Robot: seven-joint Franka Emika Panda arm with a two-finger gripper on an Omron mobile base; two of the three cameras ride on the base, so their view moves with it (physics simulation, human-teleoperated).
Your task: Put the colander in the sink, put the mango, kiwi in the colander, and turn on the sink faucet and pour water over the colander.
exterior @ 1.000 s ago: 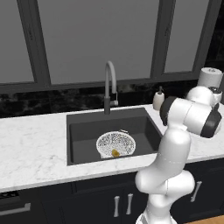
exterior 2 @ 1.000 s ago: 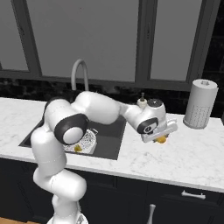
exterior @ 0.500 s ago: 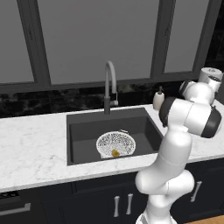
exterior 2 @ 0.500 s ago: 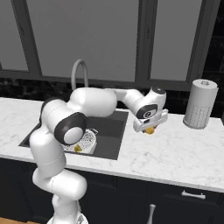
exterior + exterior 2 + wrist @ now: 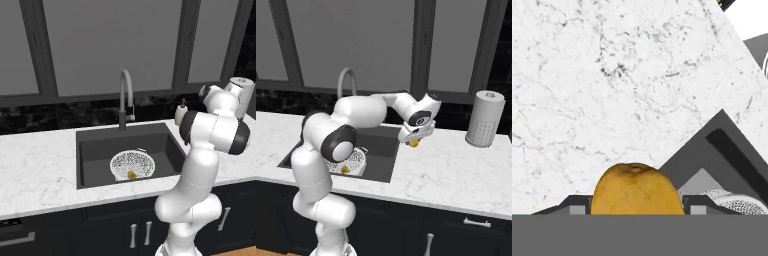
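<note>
Mango (image 5: 635, 189) in gripper (image 5: 414, 141), carried above the counter (image 5: 456, 165) near sink (image 5: 95, 155) edge.
Fingers partway open, clamped on mango's sides; smooth, rounded, firm-looking skin, prob slippery, so grip across widest part. Kiwi (image 5: 132, 175) sits in perforated white colander (image 5: 120, 162) in dark sink; marble-look counter.

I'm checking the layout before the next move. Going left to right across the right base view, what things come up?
sink faucet → colander → mango in the gripper → paper towel roll
</note>
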